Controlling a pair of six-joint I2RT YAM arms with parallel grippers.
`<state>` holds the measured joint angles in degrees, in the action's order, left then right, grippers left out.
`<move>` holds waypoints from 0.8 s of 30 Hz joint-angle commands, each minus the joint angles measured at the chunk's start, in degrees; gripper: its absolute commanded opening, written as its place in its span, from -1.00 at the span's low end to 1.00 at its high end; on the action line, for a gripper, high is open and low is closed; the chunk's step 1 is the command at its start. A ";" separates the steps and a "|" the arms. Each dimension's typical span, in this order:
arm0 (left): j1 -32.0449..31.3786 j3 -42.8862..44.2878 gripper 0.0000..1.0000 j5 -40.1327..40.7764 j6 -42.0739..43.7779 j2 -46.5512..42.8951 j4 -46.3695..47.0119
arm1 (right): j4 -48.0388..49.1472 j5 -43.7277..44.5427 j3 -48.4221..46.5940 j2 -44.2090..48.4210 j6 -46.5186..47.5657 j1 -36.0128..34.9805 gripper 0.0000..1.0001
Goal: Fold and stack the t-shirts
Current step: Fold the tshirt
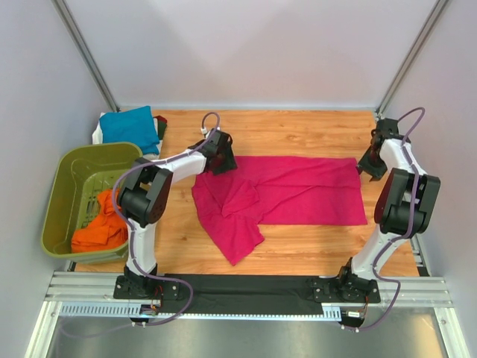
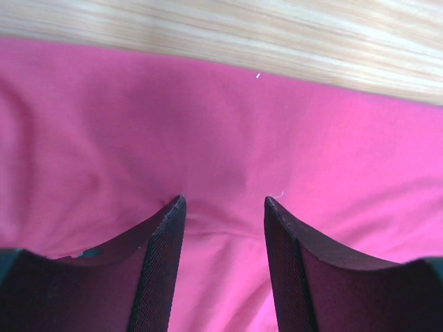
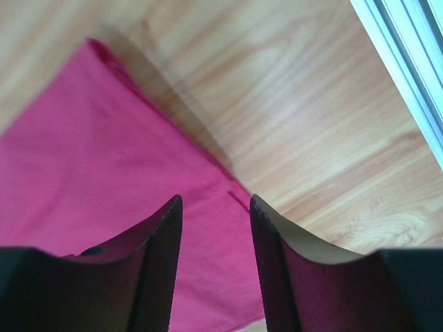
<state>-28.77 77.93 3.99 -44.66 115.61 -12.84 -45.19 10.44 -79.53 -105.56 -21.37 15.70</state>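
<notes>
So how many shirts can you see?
5: a pink one spread on the table, a teal one on a white one at the far left corner, a dark green and red one beside them, an orange one in the basket. The orange heap may hide more.

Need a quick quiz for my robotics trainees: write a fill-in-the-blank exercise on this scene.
1. The spread t-shirt on the table is coloured ____.
2. The orange t-shirts lie inside the olive-green ____.
3. The teal-blue t-shirt sits at the table's far ____ corner.
4. The left pincer hovers over the spread t-shirt with its jaws ____.
Missing words: magenta-pink; basket; left; open.
</notes>
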 commanded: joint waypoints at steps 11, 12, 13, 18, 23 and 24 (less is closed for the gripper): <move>2.14 2.32 0.15 4.01 4.33 -7.77 -3.68 | 7.40 -9.56 -10.65 -5.44 -0.17 -5.60 -0.57; 2.40 1.97 0.14 3.57 2.84 -7.25 -3.77 | 7.57 -9.56 -10.56 -6.32 -0.34 -5.68 -0.58; 2.58 1.00 0.12 3.22 2.22 -7.07 -3.60 | 8.27 -9.56 -10.21 -7.81 -0.34 -5.77 -0.63; 4.08 -0.24 0.05 1.38 0.02 -4.44 -2.71 | 9.24 -8.42 -10.03 -11.77 0.01 -5.77 -0.74; 5.57 0.47 0.02 0.41 -1.30 -1.97 -3.42 | 9.42 -7.80 -11.70 -15.37 -0.17 -5.77 -0.76; 5.92 0.64 0.02 0.23 -1.65 -1.01 -3.51 | 9.50 -7.80 -12.05 -15.90 -0.17 -5.77 -0.76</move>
<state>-23.73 78.04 5.39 -44.42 113.06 -15.68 -37.87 1.58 -89.21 -120.25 -21.30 9.82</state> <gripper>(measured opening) 0.513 0.124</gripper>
